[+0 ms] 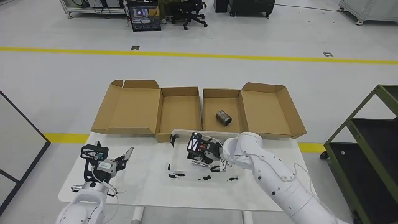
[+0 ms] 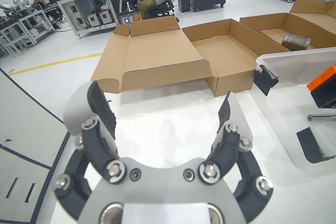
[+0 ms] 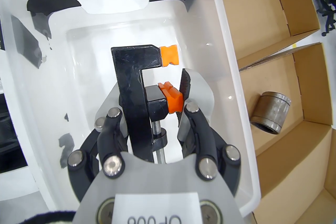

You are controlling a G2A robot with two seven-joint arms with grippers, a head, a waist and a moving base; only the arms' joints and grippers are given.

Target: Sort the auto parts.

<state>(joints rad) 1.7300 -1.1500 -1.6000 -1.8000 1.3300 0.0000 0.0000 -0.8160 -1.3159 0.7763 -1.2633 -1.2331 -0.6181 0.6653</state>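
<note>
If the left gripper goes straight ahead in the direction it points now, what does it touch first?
Probably the low front wall of the left cardboard box, straight ahead of the open left gripper across the white table. Depth is unclear; if it tilts downward, the table comes first.

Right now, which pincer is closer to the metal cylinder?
Right. The right pincer grips a black clamp over the clear bin, beside the box holding the metal cylinder. The left pincer is open, past the bin's other side.
</note>
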